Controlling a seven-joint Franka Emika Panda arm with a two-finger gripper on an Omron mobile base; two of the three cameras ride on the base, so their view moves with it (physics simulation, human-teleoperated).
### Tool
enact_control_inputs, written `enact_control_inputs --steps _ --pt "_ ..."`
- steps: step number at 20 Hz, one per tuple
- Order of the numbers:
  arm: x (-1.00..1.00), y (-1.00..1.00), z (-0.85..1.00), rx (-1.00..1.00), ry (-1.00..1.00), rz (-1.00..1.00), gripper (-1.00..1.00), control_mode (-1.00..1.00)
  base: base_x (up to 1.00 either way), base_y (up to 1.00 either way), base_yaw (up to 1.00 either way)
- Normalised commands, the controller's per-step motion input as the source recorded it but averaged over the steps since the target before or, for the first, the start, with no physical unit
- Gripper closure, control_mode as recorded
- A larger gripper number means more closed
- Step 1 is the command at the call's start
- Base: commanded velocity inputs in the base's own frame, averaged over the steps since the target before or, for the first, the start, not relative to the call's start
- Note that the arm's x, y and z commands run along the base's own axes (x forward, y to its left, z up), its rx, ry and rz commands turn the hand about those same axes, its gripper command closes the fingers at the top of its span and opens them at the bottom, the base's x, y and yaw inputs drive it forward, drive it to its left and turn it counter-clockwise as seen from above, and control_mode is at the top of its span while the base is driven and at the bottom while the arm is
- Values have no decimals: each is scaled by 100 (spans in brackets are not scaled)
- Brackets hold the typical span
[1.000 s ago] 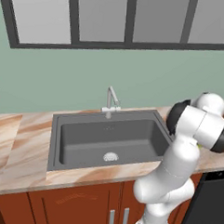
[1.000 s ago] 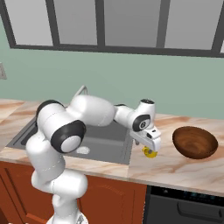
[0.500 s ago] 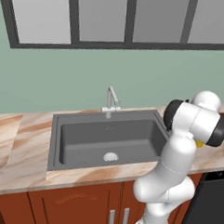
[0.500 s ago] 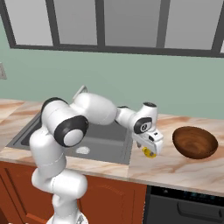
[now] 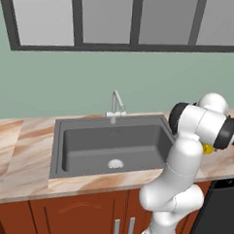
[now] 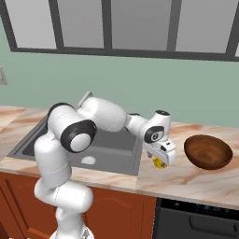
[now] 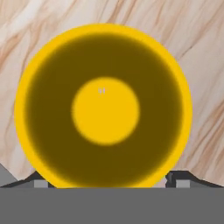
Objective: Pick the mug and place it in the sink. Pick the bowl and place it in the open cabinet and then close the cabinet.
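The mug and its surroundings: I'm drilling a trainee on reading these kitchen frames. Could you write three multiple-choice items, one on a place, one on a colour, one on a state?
1. Where does the mug stand?
A. in the sink
B. on the counter between sink and bowl
C. inside the bowl

2. What colour is the bowl?
A. dark brown
B. white
C. blue

3. How do the fingers stand?
A. shut beside the mug
B. apart, one either side of the mug
C. clamped on the faucet

Key: 1 B, it sits on marble counter right of the sink. 2 A, wood-toned. 3 B, the hand view shows a tip either side of the rim.
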Motion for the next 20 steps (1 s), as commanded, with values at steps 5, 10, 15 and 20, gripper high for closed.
enact_control_inputs --steps 5,10,15,20 --pt "0 -8 -8 1 0 0 100 -100 0 0 0" --pt "0 -1 -14 0 0 0 100 -100 0 0 0" --pt "-17 20 -10 -5 0 1 100 -100 0 0 0" --pt "-38 47 1 -13 -14 1 100 -100 0 0 0"
